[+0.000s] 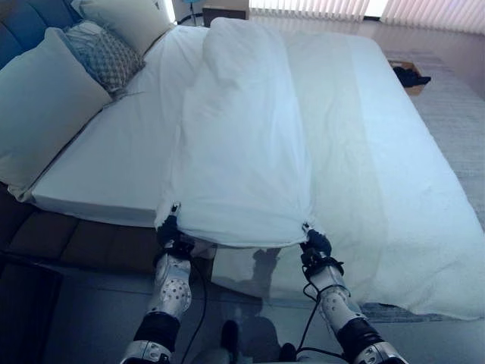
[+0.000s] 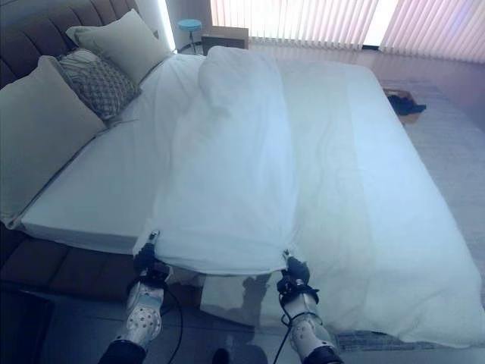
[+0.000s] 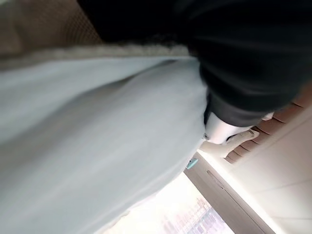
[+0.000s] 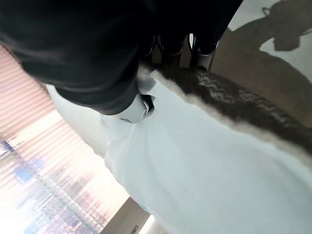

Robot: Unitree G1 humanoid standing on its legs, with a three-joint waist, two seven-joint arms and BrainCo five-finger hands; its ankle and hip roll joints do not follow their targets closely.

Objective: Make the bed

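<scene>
We note the white duvet (image 1: 242, 144), soft, light and likely to sag between grips, lying folded along the bed (image 1: 409, 205), each near corner pinched in a closed left robot hand (image 1: 168, 229) and right robot hand (image 1: 314, 241), the proper hold.

Left hand (image 1: 170, 231) raised at the near edge of the duvet (image 1: 242, 144), fingers curled on one corner, right hand (image 1: 314, 244) raised level with it, clenched on the other corner, both arms extended forward, set apart
</scene>
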